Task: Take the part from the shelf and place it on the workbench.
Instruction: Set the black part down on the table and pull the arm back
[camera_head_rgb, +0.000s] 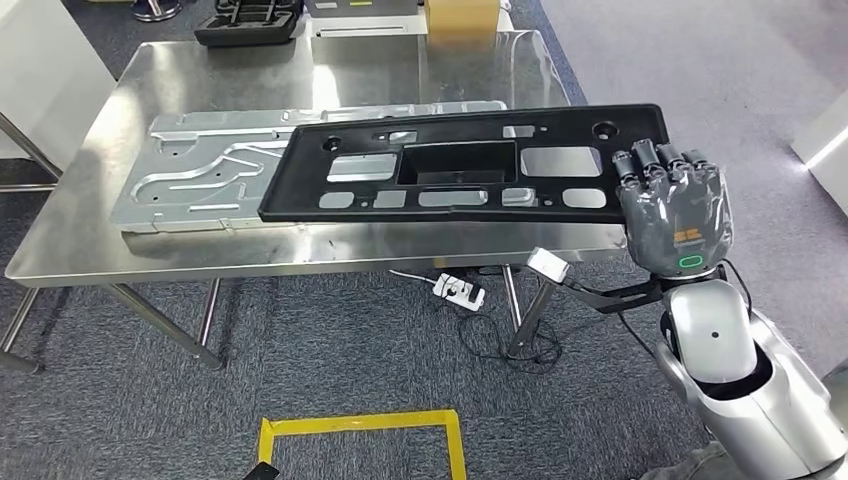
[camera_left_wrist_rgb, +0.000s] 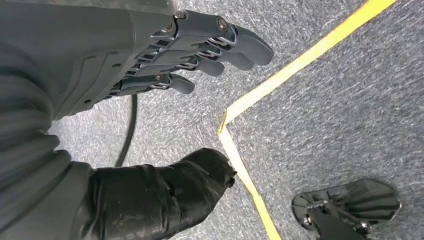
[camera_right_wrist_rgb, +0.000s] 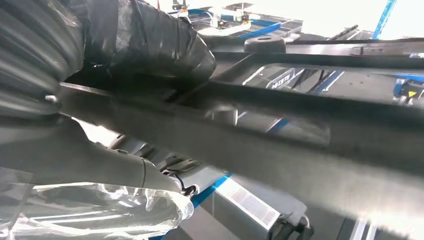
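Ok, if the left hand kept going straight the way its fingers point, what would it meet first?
Probably the grey carpet. The left hand hangs holding nothing, its fingers aimed toward the floor near the yellow tape line; nothing shows between, though depth is unclear.

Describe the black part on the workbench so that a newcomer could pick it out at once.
On the steel workbench, a silver stamped panel lies flat. Overlapping its right half is the long black frame, gripped at its right end by the right hand; it alone has rectangular cut-outs.
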